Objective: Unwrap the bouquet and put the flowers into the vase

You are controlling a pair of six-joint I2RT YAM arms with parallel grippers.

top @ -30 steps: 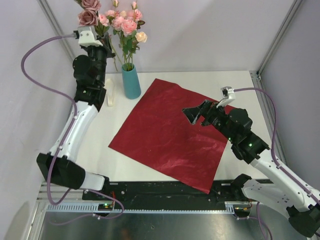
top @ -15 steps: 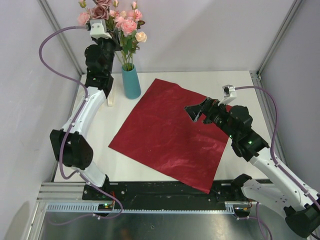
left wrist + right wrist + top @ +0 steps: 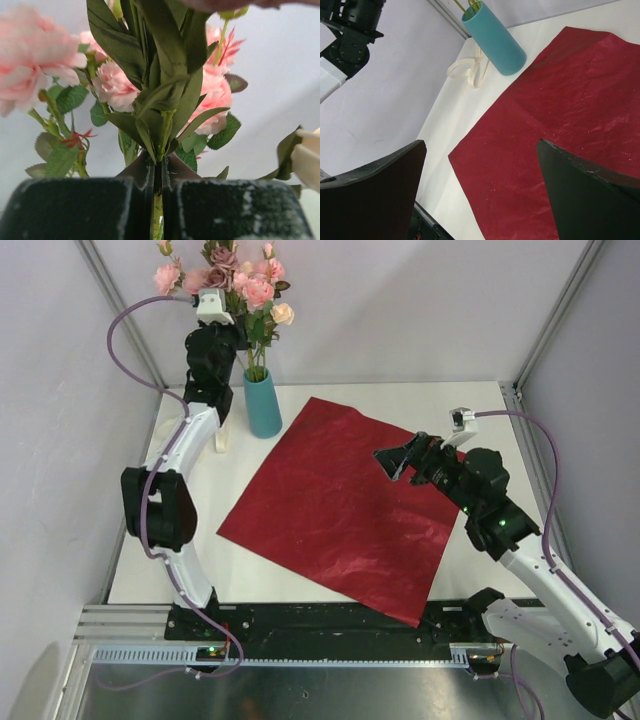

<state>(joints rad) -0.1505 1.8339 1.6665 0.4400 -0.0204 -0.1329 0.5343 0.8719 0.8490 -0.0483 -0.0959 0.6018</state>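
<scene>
The teal vase [image 3: 262, 403] stands at the back left of the table with several flowers [image 3: 258, 290] standing in it. My left gripper [image 3: 228, 325] is raised just left of those blooms, shut on the green stem [image 3: 158, 175] of another flower whose mauve and pink heads [image 3: 218, 262] rise above it. Pink blooms and leaves [image 3: 116, 86] fill the left wrist view. The dark red wrapping sheet [image 3: 340, 505] lies flat and unfolded on the table. My right gripper [image 3: 396, 462] hovers open over the sheet's right part, holding nothing; its view shows the vase [image 3: 495, 42] and the sheet [image 3: 560, 125].
A cream ribbon [image 3: 224, 430] lies loose on the table left of the vase, also seen as the ribbon [image 3: 470, 70] in the right wrist view. Frame posts [image 3: 120, 310] and pale walls close in the back corners.
My left arm has swung right and down, carrying the held flower from the far left corner to just beside the blooms over the vase. The right arm barely shifted.
</scene>
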